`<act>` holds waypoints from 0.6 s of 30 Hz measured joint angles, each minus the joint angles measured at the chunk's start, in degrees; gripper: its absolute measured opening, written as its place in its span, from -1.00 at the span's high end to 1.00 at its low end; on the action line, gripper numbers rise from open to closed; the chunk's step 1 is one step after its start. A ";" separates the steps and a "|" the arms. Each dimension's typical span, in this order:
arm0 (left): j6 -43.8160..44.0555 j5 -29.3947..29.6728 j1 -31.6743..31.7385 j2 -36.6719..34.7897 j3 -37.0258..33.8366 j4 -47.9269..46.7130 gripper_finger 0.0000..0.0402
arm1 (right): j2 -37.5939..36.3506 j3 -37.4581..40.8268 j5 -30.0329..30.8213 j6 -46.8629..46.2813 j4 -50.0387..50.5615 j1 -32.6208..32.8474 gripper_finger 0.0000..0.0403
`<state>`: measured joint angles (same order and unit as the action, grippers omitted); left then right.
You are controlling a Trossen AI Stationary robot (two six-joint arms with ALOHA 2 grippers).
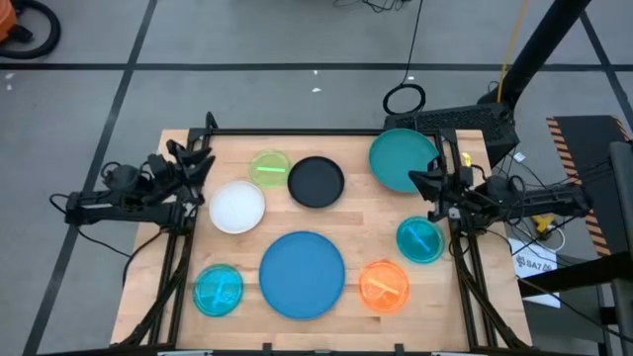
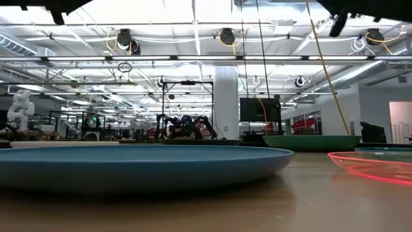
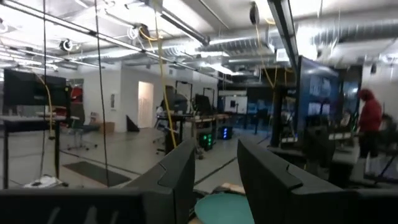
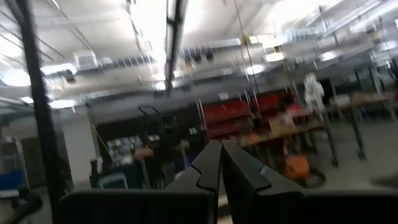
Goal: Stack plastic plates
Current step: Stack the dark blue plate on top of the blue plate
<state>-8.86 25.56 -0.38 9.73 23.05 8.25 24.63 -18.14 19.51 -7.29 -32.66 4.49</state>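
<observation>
Currently L gripper (image 1: pixel 203 158) part open, R gripper (image 1: pixel 420 181) closed – 8 plates (image 1: pixel 302 274) unstacked.

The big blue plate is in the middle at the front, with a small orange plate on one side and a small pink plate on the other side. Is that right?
Not quite. No plate is pink. The high view shows the big blue plate with the small orange plate on one side and a small cyan plate on the other. The rest is right.
</observation>
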 joint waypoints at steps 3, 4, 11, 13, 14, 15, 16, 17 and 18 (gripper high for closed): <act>-2.86 0.00 0.00 1.68 0.04 1.01 0.37 | 4.14 -5.61 3.06 -3.17 7.94 0.00 0.93; -3.49 0.00 0.00 2.10 0.04 1.47 0.37 | 5.46 -7.43 4.48 -4.73 10.87 0.00 0.93; -6.64 0.02 0.00 3.05 0.04 2.91 0.37 | 13.68 -18.10 10.93 -16.53 29.01 -0.04 0.93; -6.65 0.02 0.00 3.04 0.04 3.58 0.37 | 15.66 -20.21 12.38 -19.62 33.35 -0.04 0.93; -6.59 0.02 0.00 3.04 0.04 4.04 0.37 | 16.54 -21.15 13.06 -21.09 35.14 -0.04 0.93; -6.53 0.01 0.00 3.02 0.04 4.28 0.37 | 17.41 -21.95 13.66 -22.63 37.04 -0.15 0.93; -6.52 0.02 0.00 3.02 0.04 4.31 0.37 | 18.28 -22.65 13.72 -23.95 39.08 -0.45 0.93; -6.52 0.02 0.00 3.02 0.04 4.26 0.37 | 19.12 -23.28 13.63 -25.41 40.92 -0.83 0.93; -6.52 0.02 0.00 3.04 0.04 4.26 0.37 | 20.01 -23.92 13.45 -26.81 42.75 -1.29 0.93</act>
<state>-15.38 25.58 -0.38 12.78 23.09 12.51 44.64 -42.06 32.97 -34.10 10.09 3.20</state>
